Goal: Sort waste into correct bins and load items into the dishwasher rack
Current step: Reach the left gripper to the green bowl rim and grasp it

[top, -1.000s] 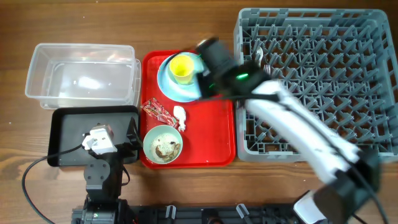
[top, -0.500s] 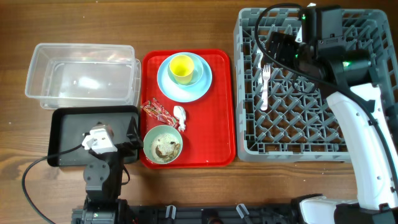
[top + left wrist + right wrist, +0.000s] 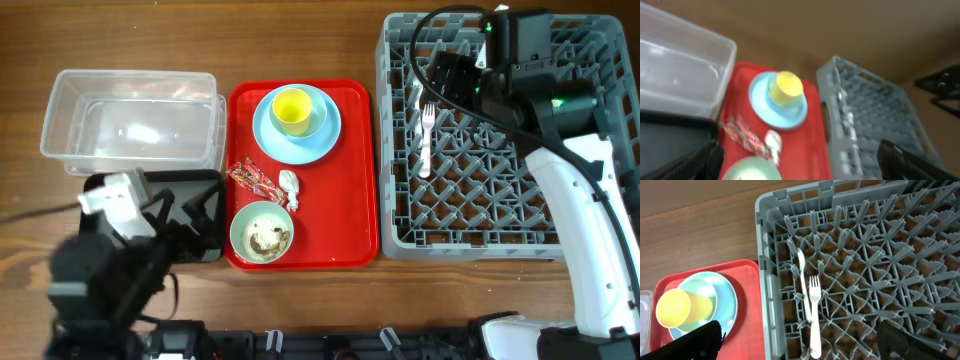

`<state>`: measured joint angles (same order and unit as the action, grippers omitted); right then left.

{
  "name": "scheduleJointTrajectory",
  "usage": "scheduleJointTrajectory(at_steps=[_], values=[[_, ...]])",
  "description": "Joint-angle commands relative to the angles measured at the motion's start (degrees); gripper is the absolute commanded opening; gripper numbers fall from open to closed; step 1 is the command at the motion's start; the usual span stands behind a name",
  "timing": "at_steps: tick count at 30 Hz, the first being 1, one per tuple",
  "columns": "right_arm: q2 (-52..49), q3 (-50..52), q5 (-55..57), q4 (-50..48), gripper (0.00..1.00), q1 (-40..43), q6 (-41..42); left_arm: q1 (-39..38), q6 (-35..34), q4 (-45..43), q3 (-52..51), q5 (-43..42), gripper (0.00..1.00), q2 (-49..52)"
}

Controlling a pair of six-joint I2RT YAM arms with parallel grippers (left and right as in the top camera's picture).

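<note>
right gripper (image 3: 800, 336) hovering over far-left of dishwasher rack (image 3: 480, 243), fingers spread wide, gripping nothing | fork (image 3: 813, 315) and knife (image 3: 800, 275) lying side by side among its left pegs | left gripper (image 3: 799, 150) hovering near-left by black tray (image 3: 198, 186), fingers spread wide, empty | yellow cup (image 3: 291, 110) sitting on plate (image 3: 322, 142), red tray's (image 3: 350, 210) far end

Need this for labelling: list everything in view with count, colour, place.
tub: 1, clear, far left.
bin tray: 1, black, in front of tub.
serving tray: 1, red, centre.
plate: 1, light blue, on serving tray.
small bowl: 1, light blue, on plate.
cup: 1, yellow, in small bowl.
wrapper: 1, red, serving tray.
tissue: 1, white, beside wrapper.
soiled bowl: 1, pale green, serving tray.
rack: 1, grey, right.
fork: 1, white, in rack.
knife: 1, white, beside fork.
left fingers: 2, black, open.
right fingers: 2, black, open, above rack.
</note>
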<state>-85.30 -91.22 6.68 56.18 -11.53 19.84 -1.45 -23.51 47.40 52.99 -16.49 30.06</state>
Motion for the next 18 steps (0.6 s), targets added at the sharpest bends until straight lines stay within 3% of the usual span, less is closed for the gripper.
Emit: scheduleJointTrajectory(at_steps=[1,4,7,8,10,11,17,18], values=[[-0.6,-0.3,0.4,-0.2,1.0,0.0,-0.3,0.0,2.8,17.6,25.4,-3.0,1.0,16.7],[-0.6,-0.3,0.4,-0.2,0.99,0.0,-0.3,0.0,4.0,20.2,34.5,-3.0,1.0,23.5],[-0.6,-0.3,0.4,-0.2,1.0,0.0,-0.3,0.0,4.0,17.5,36.0,-2.3,1.0,27.1],[-0.6,-0.3,0.4,-0.2,1.0,0.0,-0.3,0.0,4.0,16.8,35.9,-0.8,0.96,28.2],[-0.6,-0.3,0.4,-0.2,1.0,0.0,-0.3,0.0,3.5,16.8,35.9,3.9,0.6,30.4],[-0.6,-0.3,0.4,-0.2,0.99,0.0,-0.3,0.0,3.5,17.3,35.9,6.6,0.53,32.4],[-0.6,-0.3,0.4,-0.2,0.99,0.0,-0.3,0.0,3.7,20.3,35.9,16.7,0.62,46.7],[-0.6,-0.3,0.4,-0.2,1.0,0.0,-0.3,0.0,3.8,19.7,35.9,18.4,0.49,49.9]])
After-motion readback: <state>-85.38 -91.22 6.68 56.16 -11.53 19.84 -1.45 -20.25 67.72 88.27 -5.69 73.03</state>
